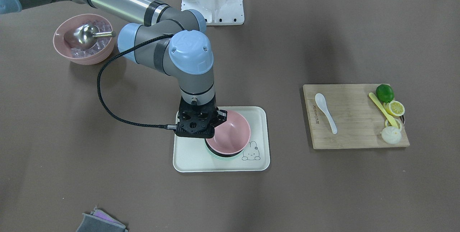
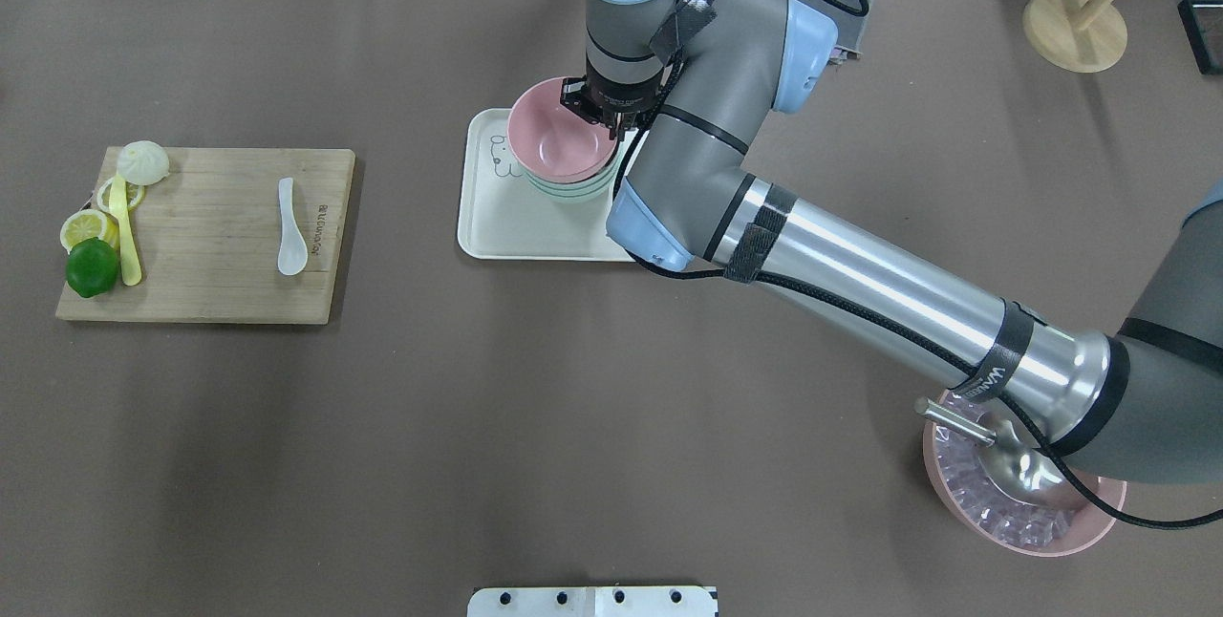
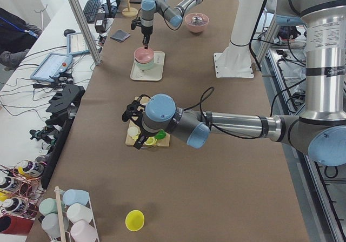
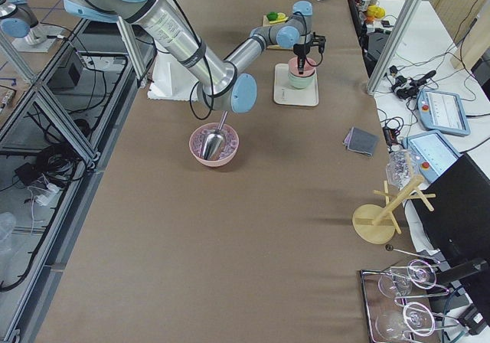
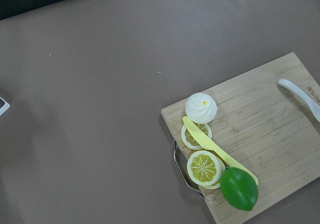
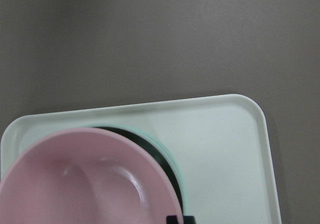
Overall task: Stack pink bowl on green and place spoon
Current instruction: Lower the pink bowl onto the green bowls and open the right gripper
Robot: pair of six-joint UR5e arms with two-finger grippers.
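The right arm has grey joints with pale-blue screwed caps, a polished silver tube banded by black straps, and a braided black cable to its black tool. The left arm looks alike.

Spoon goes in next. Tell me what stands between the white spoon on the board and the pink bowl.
Nothing visible: bare table lies between the cutting board and the tray. The right gripper sits at the rim of the pink bowl, on the side away from the white spoon.
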